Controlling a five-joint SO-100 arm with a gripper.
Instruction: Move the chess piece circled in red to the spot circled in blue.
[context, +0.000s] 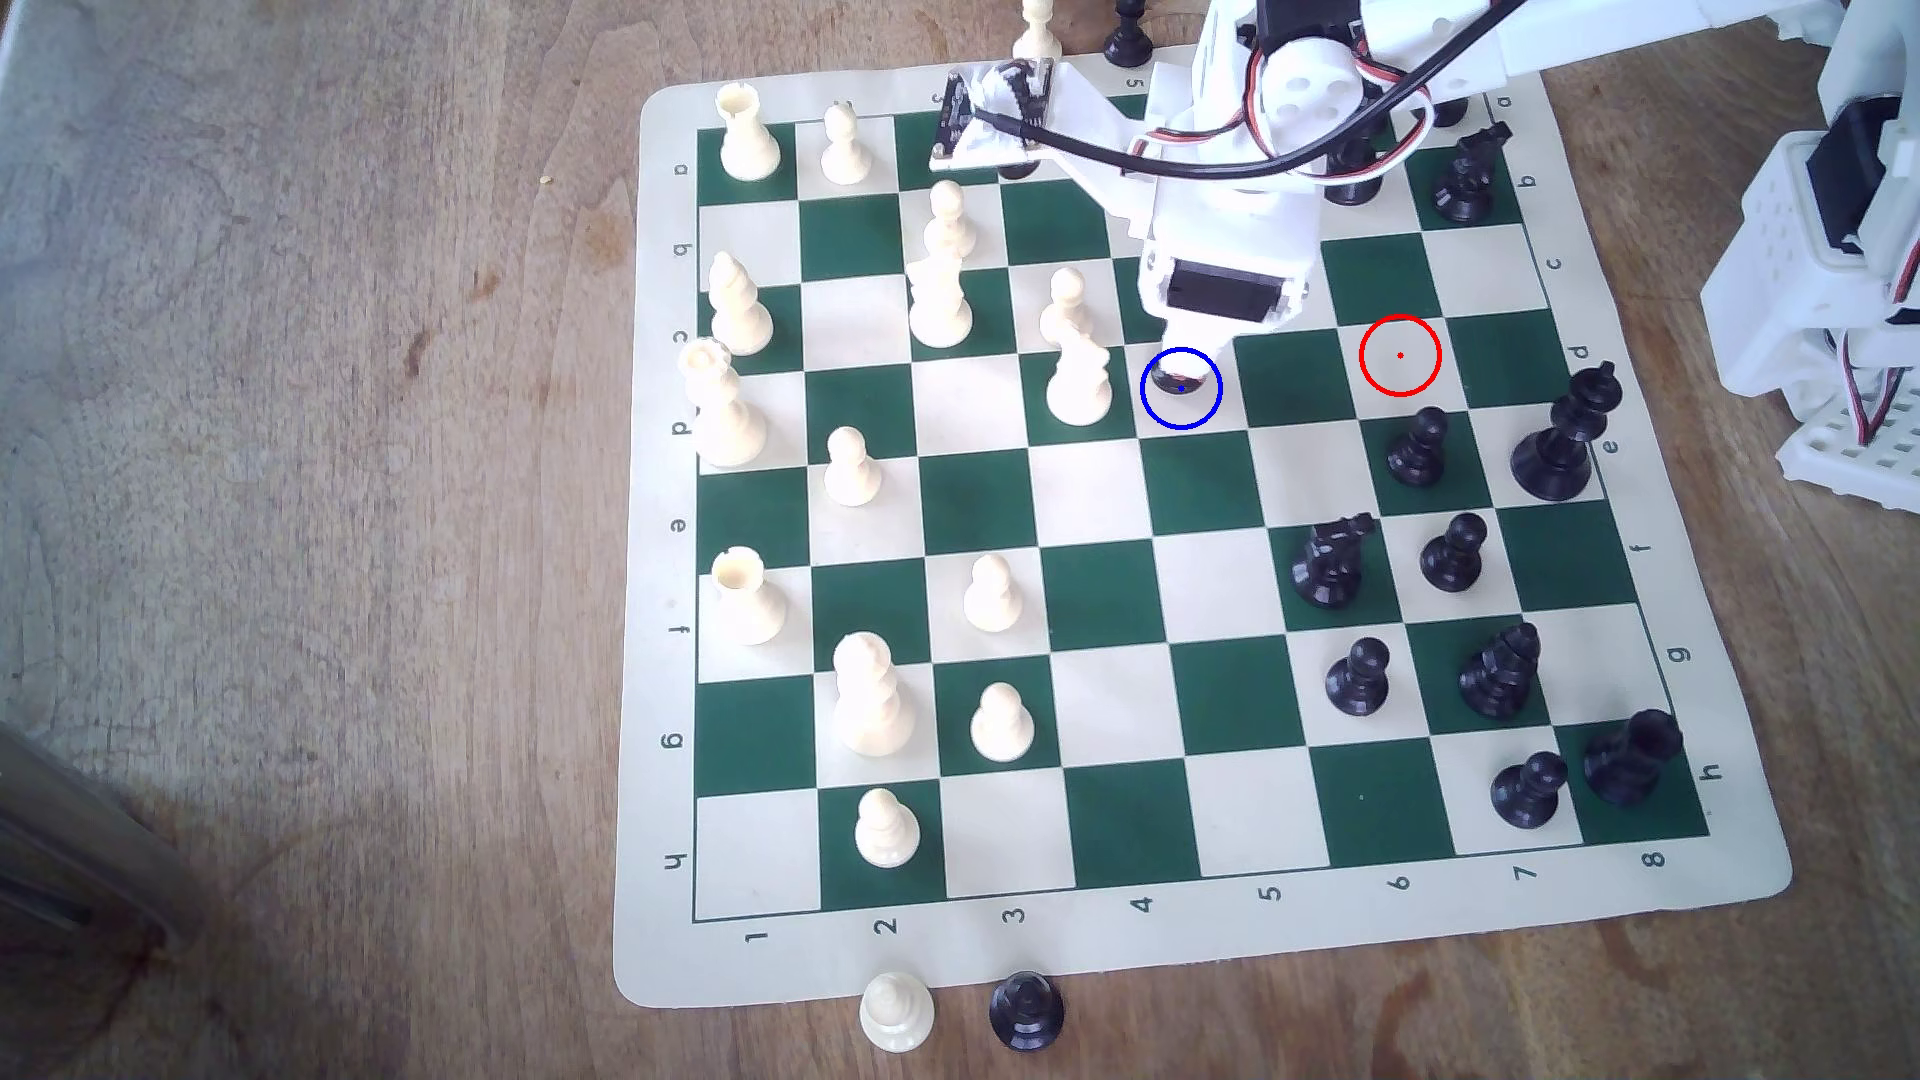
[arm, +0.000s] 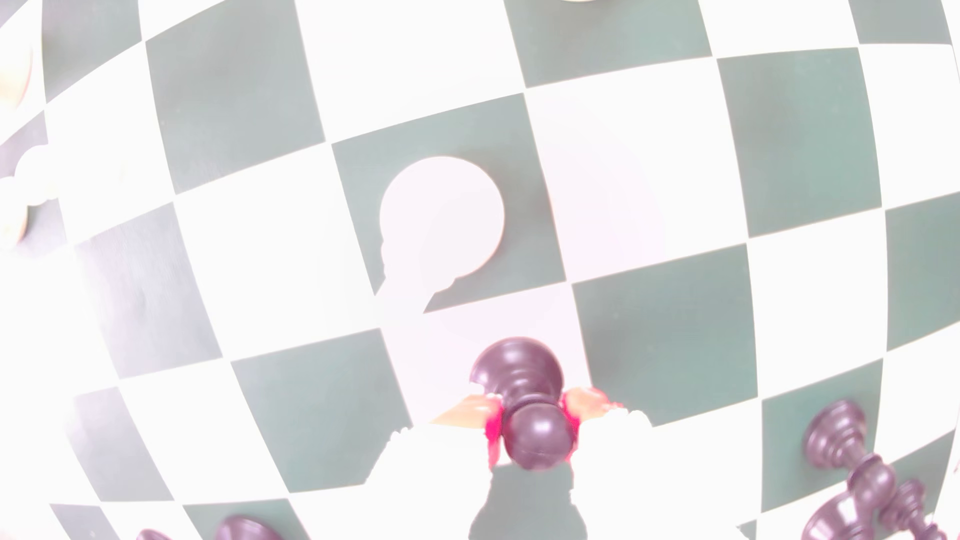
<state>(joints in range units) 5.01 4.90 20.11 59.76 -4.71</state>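
The gripper is closed on the head of one black pawn, a finger pressing each side. The pawn stands upright, long axis vertical, base down inside the blue ring near the board's middle. One red ring marks a bare cream square two squares toward the board's number-8 edge.
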